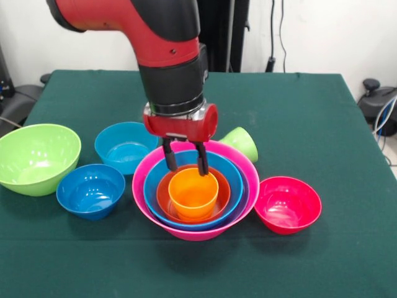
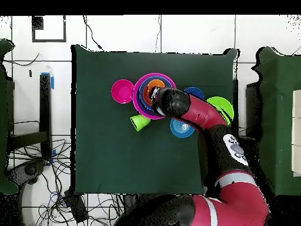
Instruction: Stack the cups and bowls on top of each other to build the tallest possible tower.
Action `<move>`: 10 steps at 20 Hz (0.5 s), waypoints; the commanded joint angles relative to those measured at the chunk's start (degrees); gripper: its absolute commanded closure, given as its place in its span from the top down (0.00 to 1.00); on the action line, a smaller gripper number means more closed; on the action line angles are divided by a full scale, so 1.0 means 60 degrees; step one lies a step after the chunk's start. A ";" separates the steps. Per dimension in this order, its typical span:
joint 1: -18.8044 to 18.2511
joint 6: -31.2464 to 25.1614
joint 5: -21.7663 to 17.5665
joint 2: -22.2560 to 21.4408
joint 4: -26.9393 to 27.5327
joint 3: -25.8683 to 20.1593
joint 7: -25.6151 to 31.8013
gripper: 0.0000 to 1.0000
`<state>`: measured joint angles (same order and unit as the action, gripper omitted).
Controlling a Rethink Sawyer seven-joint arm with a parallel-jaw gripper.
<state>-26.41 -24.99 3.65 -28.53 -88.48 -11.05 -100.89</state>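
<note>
1. Left: a green bowl (image 1: 37,156), a dark blue bowl (image 1: 90,190) and a sky blue bowl (image 1: 125,146) sit loose, unstacked.
2. Centre: the tower (image 1: 195,197) holds the orange cup (image 1: 193,194); the gripper (image 1: 185,163) straddles its far rim, fully open.
3. Right: the green cup (image 1: 240,143) lies tipped, and the red bowl (image 1: 288,204) waits.

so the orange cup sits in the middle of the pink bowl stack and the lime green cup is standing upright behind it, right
Not quite. The orange cup does sit in the middle of the stack, whose outermost bowl is the big pink bowl, with the gripper at the cup's far rim. But the lime green cup behind it lies tipped on its side, not upright. The front view shows this.
</note>
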 commanded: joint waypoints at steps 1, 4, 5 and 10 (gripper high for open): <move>0.0711 0.0093 0.0447 -0.0866 -0.1347 -0.0116 -0.2237 1.00; 0.0924 0.0138 0.0613 -0.1246 -0.1697 0.0107 -0.2513 1.00; 0.1009 0.0118 0.0699 -0.1427 -0.1867 0.0199 -0.2627 1.00; 0.1512 0.0085 0.1028 -0.2012 -0.2360 0.0737 -0.3276 1.00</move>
<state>-20.07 -25.00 7.08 -37.13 -95.35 -8.16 -106.33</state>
